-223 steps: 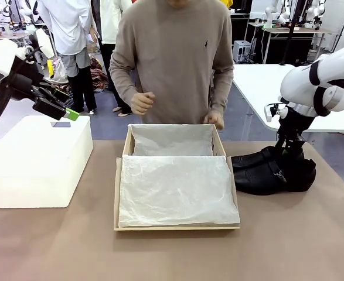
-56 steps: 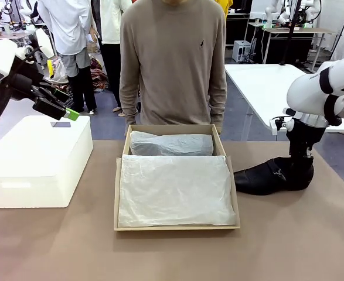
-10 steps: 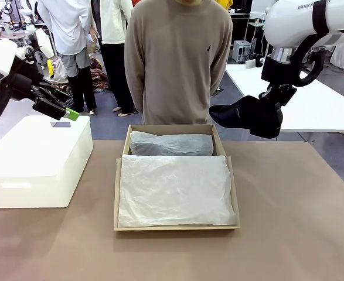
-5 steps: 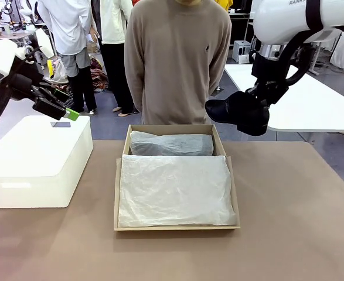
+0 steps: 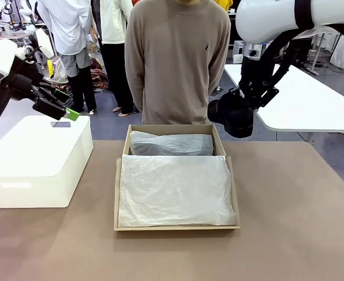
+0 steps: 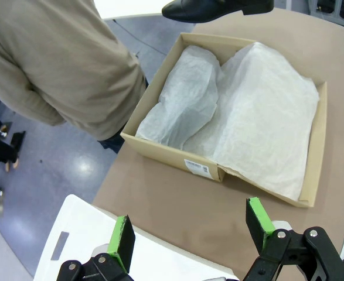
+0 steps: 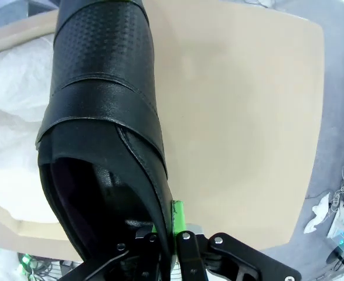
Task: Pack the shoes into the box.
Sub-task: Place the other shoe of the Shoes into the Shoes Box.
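Observation:
One black shoe (image 5: pixel 232 115) hangs in the air by the far right corner of the tan box (image 5: pixel 118 193), with my right gripper (image 5: pixel 246 93) shut on its heel rim. In the right wrist view the shoe (image 7: pixel 104 111) points away from me, my right gripper (image 7: pixel 169 219) pinches its collar, and white tissue paper (image 7: pixel 7 111) lies below it. Tissue paper (image 5: pixel 174 190) covers the inside of the box, and a tissue-wrapped bundle (image 5: pixel 170 144) lies along its far wall. My left gripper (image 5: pixel 59 105) stands open above the white plastic box (image 5: pixel 37 161). In the left wrist view my left gripper (image 6: pixel 190 229) is open and holds nothing, well short of the tan box (image 6: pixel 177 165).
A person (image 5: pixel 177 58) in a beige sweater stands close behind the box, arms held back. The white plastic box takes up the table's left side. Bare brown tabletop (image 5: pixel 295 205) lies to the right of the box and in front of it. A white table (image 5: pixel 300 99) stands beyond on the right.
My right arm has carried the shoe to the left, closer to the box's far right corner, and turned it so it looks shorter. My left arm has not moved.

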Action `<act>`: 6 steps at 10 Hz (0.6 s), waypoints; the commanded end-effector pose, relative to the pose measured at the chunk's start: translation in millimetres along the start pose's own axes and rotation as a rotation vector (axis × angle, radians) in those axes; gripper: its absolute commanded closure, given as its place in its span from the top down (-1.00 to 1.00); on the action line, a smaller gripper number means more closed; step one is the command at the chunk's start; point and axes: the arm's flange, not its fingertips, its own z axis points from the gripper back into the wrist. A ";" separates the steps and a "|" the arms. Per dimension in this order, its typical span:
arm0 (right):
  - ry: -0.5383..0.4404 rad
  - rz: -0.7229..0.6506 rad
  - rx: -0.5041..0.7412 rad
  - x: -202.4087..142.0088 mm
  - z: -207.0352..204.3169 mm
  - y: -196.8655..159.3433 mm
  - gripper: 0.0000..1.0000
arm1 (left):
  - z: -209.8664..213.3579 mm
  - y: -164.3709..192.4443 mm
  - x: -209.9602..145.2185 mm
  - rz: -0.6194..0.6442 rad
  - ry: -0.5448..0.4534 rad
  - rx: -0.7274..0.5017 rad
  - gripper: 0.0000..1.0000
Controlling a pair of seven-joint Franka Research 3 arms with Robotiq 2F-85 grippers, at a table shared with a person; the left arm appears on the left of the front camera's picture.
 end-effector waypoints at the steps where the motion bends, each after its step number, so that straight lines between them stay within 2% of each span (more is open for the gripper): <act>1: -0.020 -0.023 -0.039 -3.1 9.8 10.0 -1.00 | -0.3 1.3 -1.7 -0.010 -0.011 -0.010 1.00; 2: 0.000 0.000 0.000 0.0 0.0 0.0 -1.00 | -0.3 1.3 -1.7 -0.010 -0.011 -0.010 1.00; 6: 0.000 0.000 0.000 0.0 0.0 0.0 -1.00 | -0.3 1.3 -1.7 -0.010 -0.011 -0.010 1.00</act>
